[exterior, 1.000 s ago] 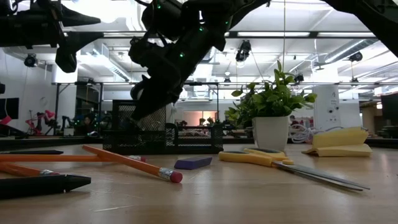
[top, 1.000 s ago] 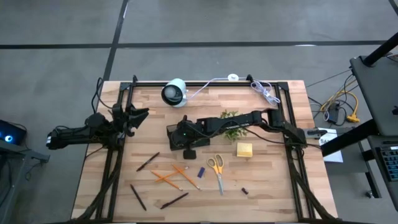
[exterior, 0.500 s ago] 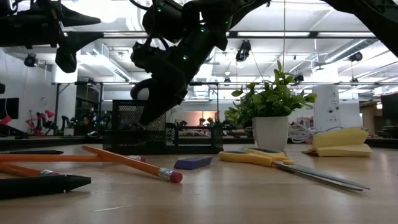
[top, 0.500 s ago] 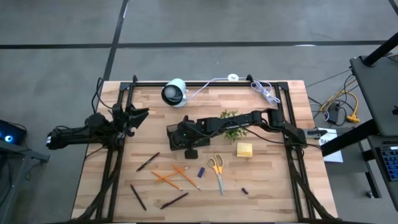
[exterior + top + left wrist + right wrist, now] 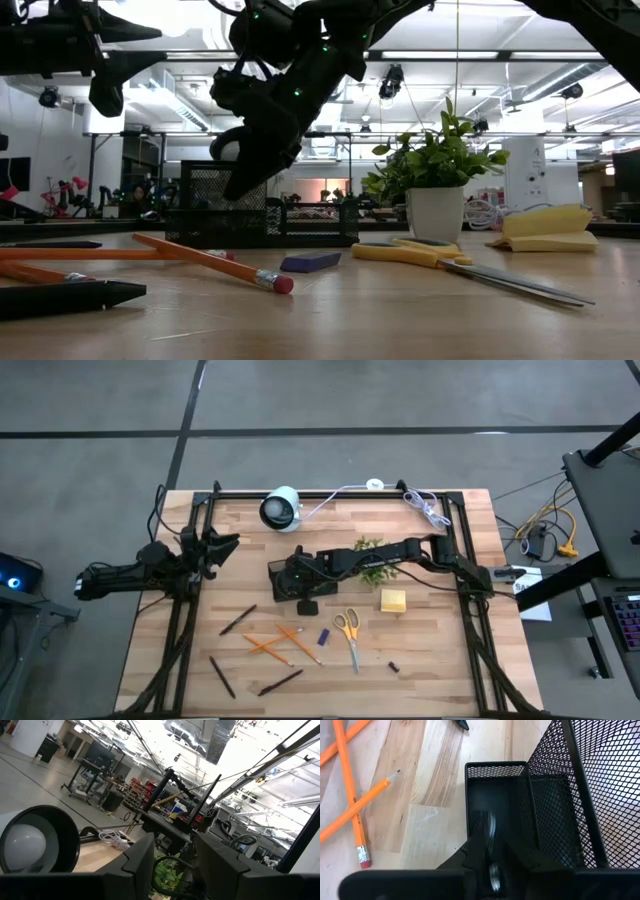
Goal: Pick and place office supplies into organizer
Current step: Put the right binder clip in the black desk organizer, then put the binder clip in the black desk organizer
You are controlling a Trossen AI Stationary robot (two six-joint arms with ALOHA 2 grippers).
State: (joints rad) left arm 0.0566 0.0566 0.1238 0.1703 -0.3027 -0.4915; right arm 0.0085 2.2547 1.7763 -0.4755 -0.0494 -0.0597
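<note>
**Right end effector parked over the organizer's small bin**

So the right end effector (image 5: 297, 588) is reaching across the bench (image 5: 430, 660) and sits right above the black mesh organizer (image 5: 290, 582), which is in the middle of the bench just beside the little potted plant (image 5: 373, 560). In the right wrist view its fingers (image 5: 481, 851) point down into the small shallow compartment (image 5: 492, 795), next to the taller mesh cup. There's a small shiny bit between the fingers, blurred, and I honestly can't tell if the fingers are clamped on it or letting go.

The left end effector (image 5: 222, 544) hangs over the bench's left edge, well apart from everything, fingers spread and holding nothing.

Rest of the supplies are loose on the bench nearer the front: orange pencils (image 5: 280, 643), black pens (image 5: 238, 620), yellow-handled scissors (image 5: 349, 635), the yellow sticky-note pad (image 5: 393, 600), a tiny blue piece (image 5: 323, 636) and a small dark clip (image 5: 394, 667). White round lamp sits at the back edge.
</note>
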